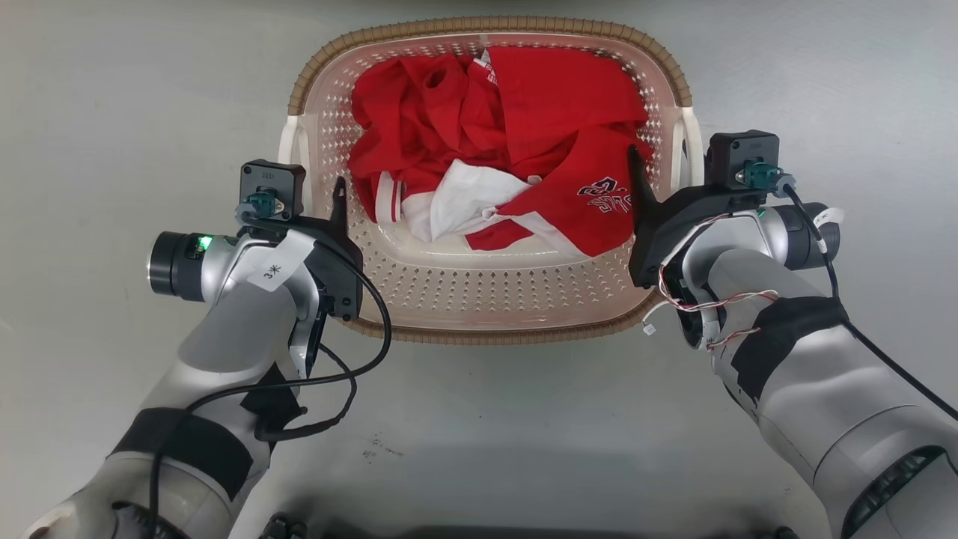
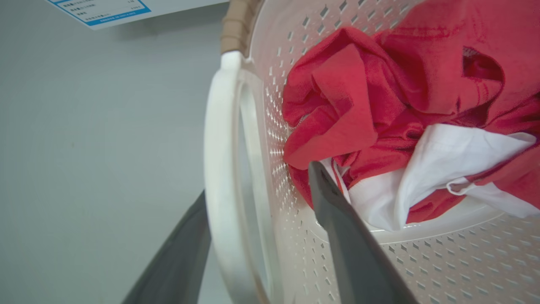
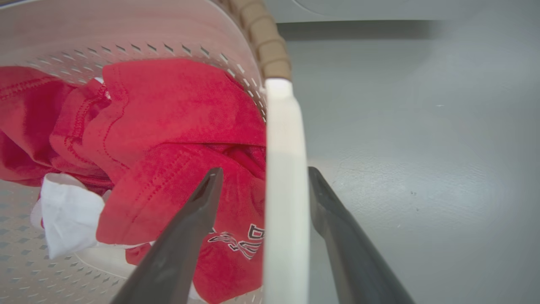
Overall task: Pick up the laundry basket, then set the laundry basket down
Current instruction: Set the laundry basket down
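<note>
Dark plastic fingers, two pairs. Left gripper (image 2: pixel 259 181): one finger outside the left handle (image 2: pixel 219 169), the other inside the wall of the laundry basket (image 1: pixel 479 299); whether they press cannot be told. Right gripper (image 3: pixel 265 169): fingers spread, astride the right handle (image 3: pixel 284 190), with a gap on the inner side and no pinch. Judged purpose: letting go on both sides, now the load is set down. Laundry basket: cream, perforated, between both grippers, apparently resting on the grey floor (image 1: pixel 112 112). Contents: crumpled red garments (image 1: pixel 554 105) around a white cloth (image 1: pixel 464 202). Far edge: brown woven-look rim (image 1: pixel 486 26).
</note>
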### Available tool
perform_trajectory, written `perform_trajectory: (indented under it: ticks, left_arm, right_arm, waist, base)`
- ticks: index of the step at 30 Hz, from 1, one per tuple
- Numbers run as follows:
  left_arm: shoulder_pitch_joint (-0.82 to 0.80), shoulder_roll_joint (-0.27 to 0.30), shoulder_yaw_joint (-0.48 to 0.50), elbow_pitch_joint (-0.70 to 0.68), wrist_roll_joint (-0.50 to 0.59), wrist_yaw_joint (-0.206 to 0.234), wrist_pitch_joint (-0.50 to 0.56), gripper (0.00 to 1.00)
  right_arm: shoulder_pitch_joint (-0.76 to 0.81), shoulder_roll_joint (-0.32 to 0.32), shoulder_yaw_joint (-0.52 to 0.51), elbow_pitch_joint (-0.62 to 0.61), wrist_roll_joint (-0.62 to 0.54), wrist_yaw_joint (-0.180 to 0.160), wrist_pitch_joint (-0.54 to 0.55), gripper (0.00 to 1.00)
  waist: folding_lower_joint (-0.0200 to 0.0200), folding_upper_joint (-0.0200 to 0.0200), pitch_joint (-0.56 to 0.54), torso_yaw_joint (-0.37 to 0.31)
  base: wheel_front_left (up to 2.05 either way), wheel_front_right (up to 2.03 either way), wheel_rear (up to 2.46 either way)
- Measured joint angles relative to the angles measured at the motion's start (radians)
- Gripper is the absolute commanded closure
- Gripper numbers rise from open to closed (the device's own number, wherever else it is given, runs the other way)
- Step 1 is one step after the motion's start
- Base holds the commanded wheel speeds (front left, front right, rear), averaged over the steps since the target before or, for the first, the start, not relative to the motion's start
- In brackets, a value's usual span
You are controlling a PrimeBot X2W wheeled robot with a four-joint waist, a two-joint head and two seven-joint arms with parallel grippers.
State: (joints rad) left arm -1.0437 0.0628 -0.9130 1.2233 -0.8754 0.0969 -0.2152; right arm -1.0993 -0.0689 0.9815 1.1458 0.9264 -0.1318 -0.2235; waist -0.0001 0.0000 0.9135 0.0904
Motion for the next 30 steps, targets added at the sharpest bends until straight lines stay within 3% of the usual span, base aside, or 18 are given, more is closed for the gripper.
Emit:
perform_trajectory:
  ticks: [20,30]
  left_arm:
    - [0.002,-0.003,0.036,0.02,-0.004,0.009,-0.029,0.0]
    - [0.05,0.008,0.027,-0.065,0.05,0.009,-0.035,0.0]
  right_arm:
    - [0.005,0.001,-0.003,0.051,-0.002,0.0,-0.024,0.0]
    - [0.04,-0.018,-0.057,0.018,-0.003,0.0,-0.026,0.0]
  waist:
    - [0.0,0.0,-0.074,-0.008]
    - [0.0,0.0,-0.178,-0.013]
  base:
    - [0.0,0.0,0.0]
    - [0.0,0.0,0.0]
